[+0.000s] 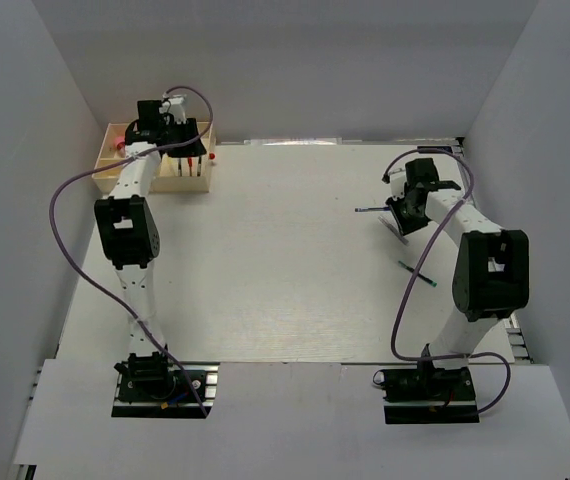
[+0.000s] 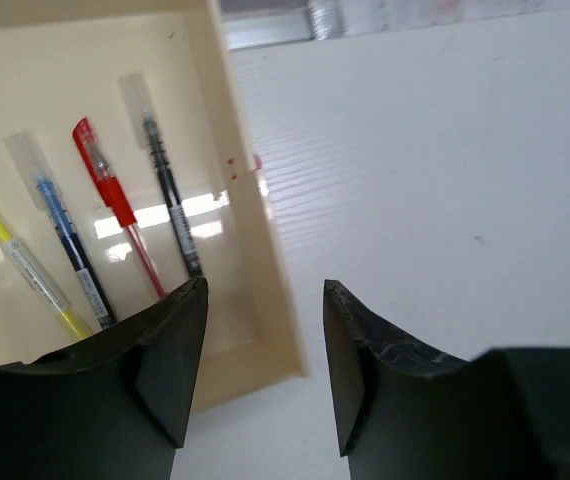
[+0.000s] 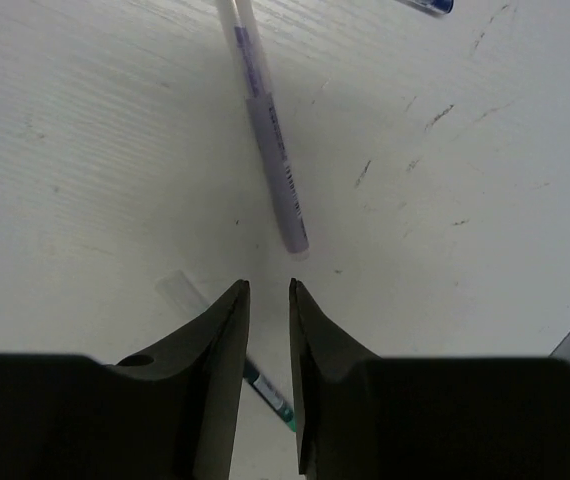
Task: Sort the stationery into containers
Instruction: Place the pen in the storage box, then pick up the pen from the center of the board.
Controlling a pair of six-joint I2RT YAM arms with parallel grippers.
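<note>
Left gripper (image 2: 265,290) spread over the tray (image 2: 250,230); right gripper (image 3: 268,290) nearly pressed together above a loose pen.

The tray sits at the table's (image 1: 285,260) far-left corner; its larger compartment holds a yellow-green pen (image 2: 25,265), a blue pen (image 2: 65,235), a red pen (image 2: 115,200) and a black pen (image 2: 170,205) lying side by side; the left fingers stand apart astride the compartment's wall, holding nothing. Near the table's right edge the right fingers leave only a slit; a clear-capped green pen (image 3: 267,390) crosses under them, and I cannot tell whether it is pinched; a purple pen (image 3: 270,150) lies just beyond the tips; a slim dark pen (image 1: 420,274) lies apart, farther from the bases.
</note>
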